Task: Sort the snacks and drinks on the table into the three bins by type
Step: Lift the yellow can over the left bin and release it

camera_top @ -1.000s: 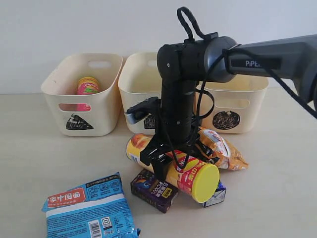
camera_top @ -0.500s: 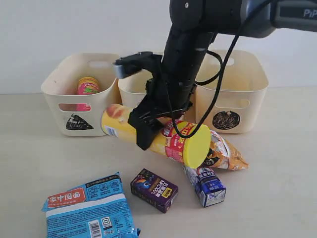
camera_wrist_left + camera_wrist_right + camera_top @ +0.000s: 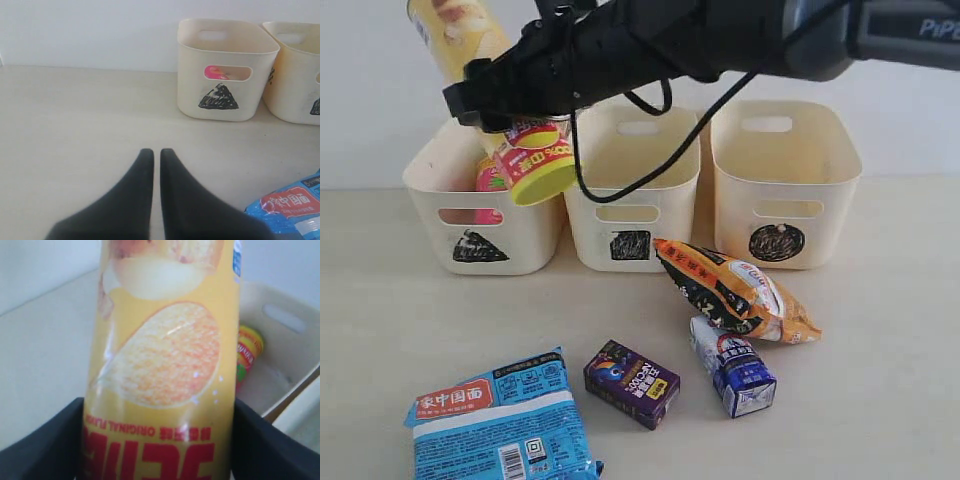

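Observation:
My right gripper (image 3: 508, 118) is shut on the orange chip tube (image 3: 457, 36), holding it tilted in the air over the triangle bin (image 3: 420, 178), yellow lid (image 3: 536, 176) lowest. Up close, the tube (image 3: 160, 360) fills the gap between both fingers. The pink chip tube (image 3: 492, 180) stands inside that bin. On the table (image 3: 880, 330) lie the orange-black bag (image 3: 735, 290), the white and blue carton (image 3: 735, 372), the purple carton (image 3: 630, 383) and the blue-white packet (image 3: 500, 420). My left gripper (image 3: 152, 152) hovers low over bare table, shut and empty.
The square bin (image 3: 665, 205) and circle bin (image 3: 830, 190) stand in a row to the right of the triangle bin, against a white wall. The right arm (image 3: 720, 35) stretches across above them. The packet's corner (image 3: 292, 205) lies close to my left gripper.
The right arm lifted the orange tube off the pile on the table and swung it up and left, over the triangle bin. The white and blue carton beneath it now shows.

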Robot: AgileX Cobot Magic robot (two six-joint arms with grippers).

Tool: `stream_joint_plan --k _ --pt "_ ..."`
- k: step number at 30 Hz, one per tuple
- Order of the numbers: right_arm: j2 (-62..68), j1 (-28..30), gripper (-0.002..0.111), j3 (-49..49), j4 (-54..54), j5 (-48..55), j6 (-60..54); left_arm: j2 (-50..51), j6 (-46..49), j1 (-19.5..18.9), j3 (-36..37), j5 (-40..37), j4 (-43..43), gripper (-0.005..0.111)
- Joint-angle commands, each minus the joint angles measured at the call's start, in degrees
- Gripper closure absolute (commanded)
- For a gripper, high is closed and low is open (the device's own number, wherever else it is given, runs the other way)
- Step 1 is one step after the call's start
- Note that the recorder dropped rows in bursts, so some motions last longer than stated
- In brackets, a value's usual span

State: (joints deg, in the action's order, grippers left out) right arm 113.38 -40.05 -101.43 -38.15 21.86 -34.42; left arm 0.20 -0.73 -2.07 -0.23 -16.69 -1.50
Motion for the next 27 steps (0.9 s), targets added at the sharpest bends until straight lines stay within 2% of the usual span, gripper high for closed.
stream_joint_plan --k 1,10,22,27 --pt "3.75 -2.23 0.109 -2.31 -0.51 -11.21 -0.96 -0.20 0.16 -0.05 0.23 -0.08 -0.61 0.103" --pt "13.99 -2.75 0.109 -12.48 -0.30 -23.99 -2.02 -0.20 0.16 -0.05 0.23 -0.08 -0.61 0.103" --pt "31.25 -2.75 0.108 -34.19 -0.30 -25.37 -6.36 -0.20 0.16 -0.05 0.23 -0.08 -0.61 0.103" --pt "35.20 -2.75 0.108 -38.13 -0.30 -25.80 -6.36 -0.20 0.16 -0.05 0.23 -0.08 -0.61 0.103"
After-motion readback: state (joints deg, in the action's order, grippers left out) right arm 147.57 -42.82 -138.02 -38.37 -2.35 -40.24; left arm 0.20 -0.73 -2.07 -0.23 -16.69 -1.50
